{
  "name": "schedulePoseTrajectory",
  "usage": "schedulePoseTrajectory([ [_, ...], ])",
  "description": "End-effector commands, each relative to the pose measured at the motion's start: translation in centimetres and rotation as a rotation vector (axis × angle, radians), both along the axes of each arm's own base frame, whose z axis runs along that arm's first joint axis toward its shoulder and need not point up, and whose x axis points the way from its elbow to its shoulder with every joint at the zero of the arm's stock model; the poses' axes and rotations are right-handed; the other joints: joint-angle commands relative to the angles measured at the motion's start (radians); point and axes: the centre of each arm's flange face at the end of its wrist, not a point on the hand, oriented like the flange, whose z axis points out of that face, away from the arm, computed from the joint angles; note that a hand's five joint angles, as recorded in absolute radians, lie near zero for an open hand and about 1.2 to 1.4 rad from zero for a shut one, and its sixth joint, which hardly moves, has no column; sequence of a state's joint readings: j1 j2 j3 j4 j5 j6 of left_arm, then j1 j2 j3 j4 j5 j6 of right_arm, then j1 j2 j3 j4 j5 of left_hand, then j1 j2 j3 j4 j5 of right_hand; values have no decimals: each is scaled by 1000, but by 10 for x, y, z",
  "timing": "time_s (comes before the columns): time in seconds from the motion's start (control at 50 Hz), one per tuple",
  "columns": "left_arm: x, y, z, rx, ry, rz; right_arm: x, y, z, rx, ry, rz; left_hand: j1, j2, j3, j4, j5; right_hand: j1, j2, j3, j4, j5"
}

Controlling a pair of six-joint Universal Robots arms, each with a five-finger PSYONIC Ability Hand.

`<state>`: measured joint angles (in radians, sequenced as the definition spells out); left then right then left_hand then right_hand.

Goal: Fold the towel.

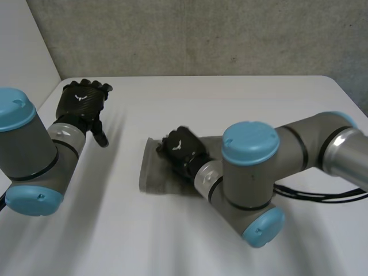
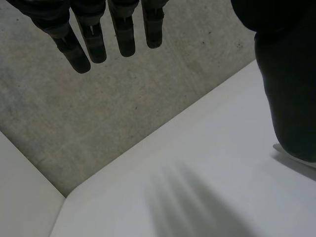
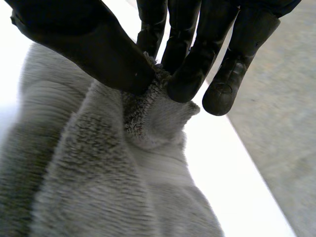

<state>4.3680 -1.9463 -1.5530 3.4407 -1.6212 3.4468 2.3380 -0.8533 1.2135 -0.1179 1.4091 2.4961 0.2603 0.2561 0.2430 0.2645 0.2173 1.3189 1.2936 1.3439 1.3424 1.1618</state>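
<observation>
right robot hand [image 3: 98, 49] pinching towel [image 3: 98, 173], white table [image 1: 144, 241]

Fluffy, looped cloth towel [image 3: 98, 173]; smooth matt table [image 1: 230, 98]; rough, speckled wall [image 1: 201, 34]

**Grey towel, pinched up at the fingertips**

The towel [image 1: 152, 172] is a grey, fluffy terry cloth with faint ribbed bands. One raised fold of it stands gathered into a puckered tuft, caught between the thumb [image 3: 111, 61] and the fingers [image 3: 190, 81] of the right hand [image 1: 181, 150], touching their tips. The rest spreads away beneath the palm in soft, uneven ridges, lying low and rumpled.
</observation>
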Motion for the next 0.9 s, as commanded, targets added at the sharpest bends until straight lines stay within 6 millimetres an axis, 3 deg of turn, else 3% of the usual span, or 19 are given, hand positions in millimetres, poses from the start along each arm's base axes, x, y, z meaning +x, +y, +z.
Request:
schedulePoseTrajectory([
  [0.02, -5, 1, -1, -3, 0, -14, -1, 15, -11, 64, -4, 131, -82, -78, -65, -86, -214, -343, -317, -368, -366, -360],
  [0.08, -8, 1, 1, -9, 2, -22, -3, 17, -9, 70, -6, 149, -82, -78, -65, -86, -214, -550, -525, -575, -573, -567],
  [0.1, -10, 2, 3, -15, 4, -28, -5, 16, -3, 64, -10, 145, -82, -78, -65, -86, -214, -1018, -993, -1043, -1041, -1035],
  [0.12, -13, 2, 4, -21, 6, -36, -8, 16, 4, 59, -15, 137, -82, -78, -65, -86, -214, -1144, -1119, -1169, -1168, -1162],
  [0.2, -21, 6, 7, -32, 12, -56, -22, 4, 18, 58, -37, 89, -82, -78, -65, -86, -214, -1144, -1119, -1169, -1168, -1162],
  [0.28, -37, 16, 9, -40, 17, -106, -58, -22, 43, 79, -106, -40, -82, -78, -65, -86, -214, -1144, -1119, -1169, -1168, -1162],
  [0.36, -48, 23, 8, -38, 17, -139, -80, -33, 49, 119, -138, -122, -82, -78, -65, -86, -214, -1144, -1119, -1169, -1168, -1162],
  [0.4, -60, 32, 2, -28, 13, -178, -103, -38, 44, 166, -143, -202, -82, -78, -65, -86, -214, -1144, -1119, -1169, -1168, -1162],
  [0.46, -67, 38, -1, -22, 9, -202, -116, -41, 42, 179, -139, -246, -82, -78, -65, -86, -214, -1144, -1119, -1169, -1168, -1162],
  [0.5, -81, 49, -11, -3, -2, -244, -136, -43, 28, 217, -115, -317, -82, -78, -65, -86, -214, -1144, -1119, -1169, -1168, -1162],
  [0.56, -93, 57, -25, 19, -17, -278, -150, -41, 14, 262, -96, -369, -82, -78, -65, -86, -214, -1144, -1119, -1169, -1168, -1162],
  [0.62, -98, 59, -31, 28, -26, -293, -155, -41, 8, 277, -84, -398, -82, -78, -65, -86, -214, -1144, -1119, -1169, -1168, -1162],
  [0.72, -107, 58, -55, 67, -54, -299, -165, -47, -9, 276, -70, -466, -82, -78, -65, -86, -214, -821, -795, -846, -844, -838],
  [0.84, -106, 58, -59, 80, -59, -298, -165, -52, -30, 302, -30, -504, -79, -75, -62, -83, -211, -697, -671, -722, -720, -714],
  [0.9, -104, 59, -57, 81, -54, -296, -166, -59, -37, 294, -9, -544, -79, -75, -62, -83, -211, -523, -498, -548, -547, -541],
])
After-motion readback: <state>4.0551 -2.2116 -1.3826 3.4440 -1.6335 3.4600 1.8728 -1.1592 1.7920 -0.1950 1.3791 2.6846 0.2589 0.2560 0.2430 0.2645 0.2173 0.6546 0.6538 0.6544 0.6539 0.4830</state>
